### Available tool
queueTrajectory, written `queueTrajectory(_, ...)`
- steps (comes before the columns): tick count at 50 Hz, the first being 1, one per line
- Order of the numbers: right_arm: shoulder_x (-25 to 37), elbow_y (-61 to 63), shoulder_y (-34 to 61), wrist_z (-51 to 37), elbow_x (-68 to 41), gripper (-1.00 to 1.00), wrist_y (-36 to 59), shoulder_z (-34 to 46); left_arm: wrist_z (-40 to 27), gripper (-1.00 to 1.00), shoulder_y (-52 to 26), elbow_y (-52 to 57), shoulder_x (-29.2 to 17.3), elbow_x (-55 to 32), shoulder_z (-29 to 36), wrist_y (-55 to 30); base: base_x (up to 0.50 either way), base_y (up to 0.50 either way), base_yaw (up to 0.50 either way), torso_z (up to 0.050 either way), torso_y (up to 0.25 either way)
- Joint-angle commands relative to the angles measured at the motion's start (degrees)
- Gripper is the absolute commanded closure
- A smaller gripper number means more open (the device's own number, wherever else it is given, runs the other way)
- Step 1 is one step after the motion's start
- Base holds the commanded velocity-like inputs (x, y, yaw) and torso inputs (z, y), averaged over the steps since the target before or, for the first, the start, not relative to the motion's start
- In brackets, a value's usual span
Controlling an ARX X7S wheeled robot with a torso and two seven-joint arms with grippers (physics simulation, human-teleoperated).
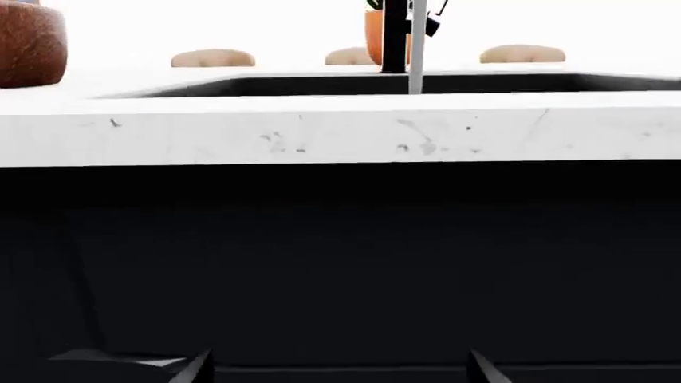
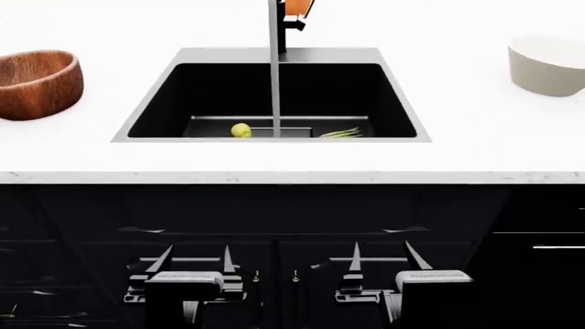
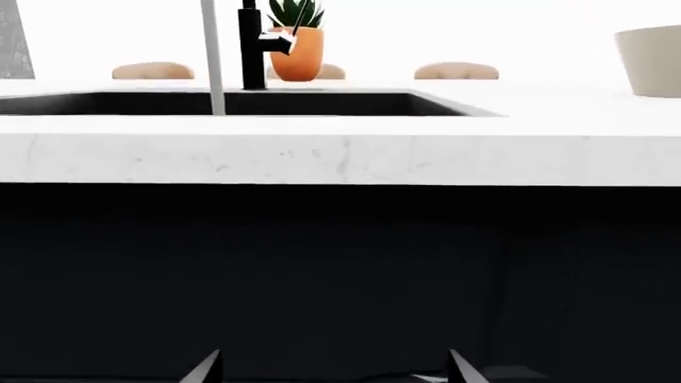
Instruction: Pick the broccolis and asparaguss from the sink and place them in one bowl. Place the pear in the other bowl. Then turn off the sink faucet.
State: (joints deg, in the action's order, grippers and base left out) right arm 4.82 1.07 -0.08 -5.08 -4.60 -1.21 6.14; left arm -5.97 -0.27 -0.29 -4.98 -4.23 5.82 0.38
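While both my arms hang low in front of the dark cabinet, nothing has been picked: my left tool (image 2: 192, 264) and right tool (image 2: 382, 262) are both released, prongs spread and empty, parked below the bench (image 2: 475, 147) edge, I judge as a starting pose. The pear (image 2: 240, 130) lies on the floor of the sink (image 2: 402, 103), left of the water stream (image 2: 274, 68); the asparagus (image 2: 342, 133) lies to the stream's right. I cannot see any broccoli. The wooden bowl (image 2: 37, 83) sits at the far left and the off-white bowl (image 2: 546, 65) at the far right, well apart, one per arm. The faucet (image 2: 282, 31) stands behind the basin, running. The bench is white marbled stone; a potted plant (image 3: 295, 40) stands behind the faucet.
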Motion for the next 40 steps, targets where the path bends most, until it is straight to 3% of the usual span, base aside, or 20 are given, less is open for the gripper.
queueTrajectory(1,0.9,1.3,-0.3,-0.7,-0.6,-1.0,-0.2,1.2,-1.2,-1.0,0.2,1.3,-0.8,-0.7,0.8,-0.8,0.0,0.0,0.0,0.05,0.01)
queueTrajectory(9,2.3,5.2,0.0,-2.5,2.5,-1.0,1.7,2.6,-2.4,-1.0,0.2,4.7,-1.8,-0.9,0.8,-3.3,0.0,0.0,0.0,0.05,0.01)
queueTrajectory(15,4.4,14.8,2.0,-1.3,3.4,-1.0,9.9,3.7,-2.3,-1.0,-0.5,12.4,-3.9,-2.4,0.2,-11.4,0.0,0.0,0.0,0.05,0.01)
queueTrajectory(27,9.4,37.2,10.3,6.6,-4.1,-1.0,35.1,4.3,0.1,-1.0,-8.8,32.7,-10.2,-12.2,-3.9,-34.2,0.0,0.0,0.0,0.05,0.007)
queueTrajectory(40,6.1,51.8,33.9,7.0,-23.1,-1.0,79.8,-6.5,0.6,-1.0,-25.6,39.7,-12.3,-29.5,-11.2,-62.5,0.0,0.0,0.0,0.05,0.006)
